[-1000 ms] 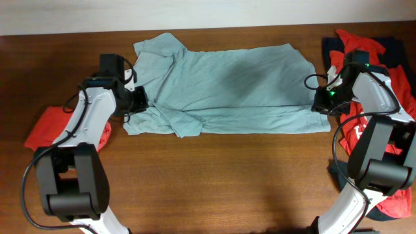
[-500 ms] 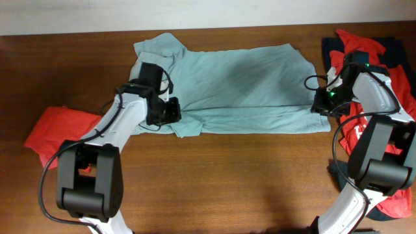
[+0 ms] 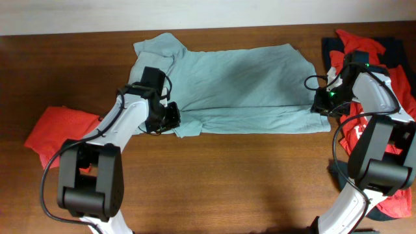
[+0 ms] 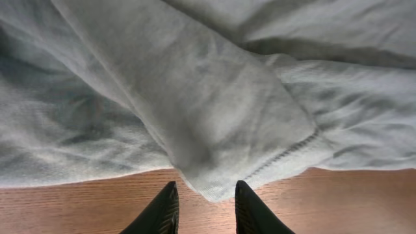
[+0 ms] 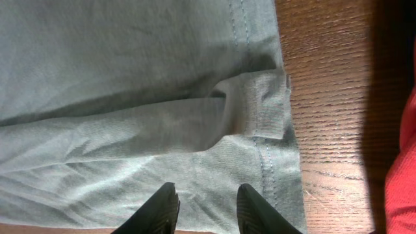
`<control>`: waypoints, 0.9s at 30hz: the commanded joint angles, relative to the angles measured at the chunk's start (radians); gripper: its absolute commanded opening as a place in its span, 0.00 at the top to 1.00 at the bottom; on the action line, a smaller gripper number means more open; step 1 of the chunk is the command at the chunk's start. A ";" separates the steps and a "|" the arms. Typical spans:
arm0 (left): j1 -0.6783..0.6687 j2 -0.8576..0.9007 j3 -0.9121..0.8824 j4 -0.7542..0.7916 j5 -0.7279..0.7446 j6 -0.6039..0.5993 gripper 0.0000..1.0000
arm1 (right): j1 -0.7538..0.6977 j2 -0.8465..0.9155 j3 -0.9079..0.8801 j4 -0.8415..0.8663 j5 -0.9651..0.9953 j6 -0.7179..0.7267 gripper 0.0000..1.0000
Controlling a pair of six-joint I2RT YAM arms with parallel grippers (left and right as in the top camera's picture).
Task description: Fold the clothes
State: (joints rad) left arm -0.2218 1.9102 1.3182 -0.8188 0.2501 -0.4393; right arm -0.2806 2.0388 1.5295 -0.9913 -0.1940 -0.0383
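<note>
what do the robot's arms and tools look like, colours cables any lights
Both arms have white shell links joined by chunky black cylindrical joints: left arm, right arm. Thin black cables loop loosely beside each. A small green light glows near the right wrist. The left tool and right tool each end in two slim black fingers tapering to tips.

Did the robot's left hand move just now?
Yes. The left gripper slid along the pale T-shirt's near edge, away from the red cloth, and is now at the folded sleeve.
</note>
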 commanded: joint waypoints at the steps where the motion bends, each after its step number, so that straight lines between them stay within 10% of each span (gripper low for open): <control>1: -0.001 0.064 -0.010 0.002 0.010 -0.020 0.71 | 0.005 0.006 0.007 -0.001 -0.009 -0.006 0.64; 27: 0.004 0.064 0.000 -0.048 0.147 -0.020 0.79 | 0.005 0.006 0.007 0.003 -0.009 -0.006 0.64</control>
State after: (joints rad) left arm -0.2214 1.9774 1.3144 -0.8516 0.3786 -0.4541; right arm -0.2806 2.0388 1.5295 -0.9905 -0.1940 -0.0383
